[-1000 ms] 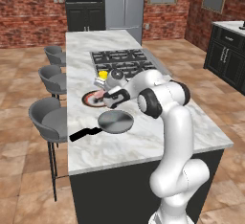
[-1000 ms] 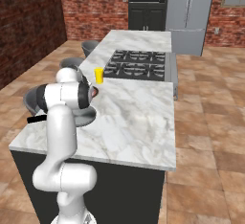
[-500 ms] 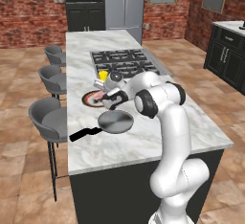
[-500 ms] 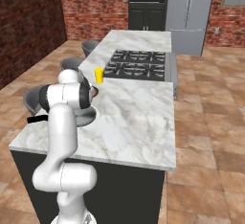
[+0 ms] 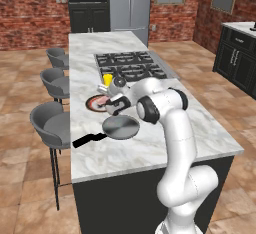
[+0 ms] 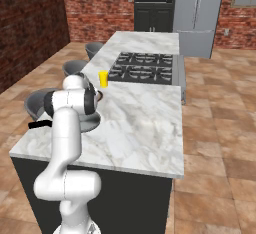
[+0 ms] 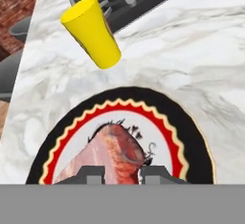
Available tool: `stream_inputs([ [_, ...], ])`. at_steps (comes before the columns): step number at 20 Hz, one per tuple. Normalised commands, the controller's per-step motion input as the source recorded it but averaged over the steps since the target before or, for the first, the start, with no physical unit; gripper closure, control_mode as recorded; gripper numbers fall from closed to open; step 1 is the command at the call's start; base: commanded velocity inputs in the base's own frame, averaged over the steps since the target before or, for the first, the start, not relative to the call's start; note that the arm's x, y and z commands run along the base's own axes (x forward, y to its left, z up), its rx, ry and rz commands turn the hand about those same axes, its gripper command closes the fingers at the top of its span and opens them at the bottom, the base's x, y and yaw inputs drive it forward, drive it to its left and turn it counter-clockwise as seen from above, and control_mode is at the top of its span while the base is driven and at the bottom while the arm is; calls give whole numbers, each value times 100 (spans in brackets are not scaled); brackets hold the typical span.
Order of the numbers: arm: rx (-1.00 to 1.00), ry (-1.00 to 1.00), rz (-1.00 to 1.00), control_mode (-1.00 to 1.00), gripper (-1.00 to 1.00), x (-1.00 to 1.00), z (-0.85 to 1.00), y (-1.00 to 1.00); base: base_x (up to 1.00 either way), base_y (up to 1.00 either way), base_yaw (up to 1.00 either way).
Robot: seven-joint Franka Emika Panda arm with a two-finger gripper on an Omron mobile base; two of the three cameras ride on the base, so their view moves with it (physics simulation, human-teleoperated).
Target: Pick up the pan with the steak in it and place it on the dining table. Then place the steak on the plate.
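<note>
The grey pan (image 5: 120, 127) lies empty on the marble dining table (image 5: 150, 148), its black handle (image 5: 89, 139) pointing at the stools. Just beyond it sits the red-rimmed plate (image 5: 93, 103). My gripper (image 5: 111, 106) hangs low over the plate, shut on the pink steak (image 5: 103, 100). In the hand view the steak (image 7: 117, 152) sits between my finger tips (image 7: 91, 173) above the plate's (image 7: 165, 132) centre. Whether it touches the plate I cannot tell. In the right base view my arm covers most of the pan (image 6: 92, 123).
A yellow cup (image 5: 107, 79) stands just past the plate, also in the hand view as the yellow cup (image 7: 93, 31). Behind it lies the gas cooktop (image 5: 131, 64). Three grey stools (image 5: 51, 124) line the table's left side. The table's near right part is bare marble.
My hand has shifted slightly left and down toward the plate with the steak in it. The pan has stayed where it is.
</note>
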Motion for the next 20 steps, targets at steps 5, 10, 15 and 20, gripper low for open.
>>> stream_inputs([
  [5, 0, 0, 0, -100, 100, 27, -14, 2, 0, 0, 0],
  [10, 0, 0, 0, -100, 100, 25, -11, 1, 0, 0, 0],
  [15, 0, 1, 0, -100, -100, 21, -3, 0, 0, 0, 0],
  [20, 0, 0, 0, -100, -100, 15, 0, 0, 0, 0, 0],
])
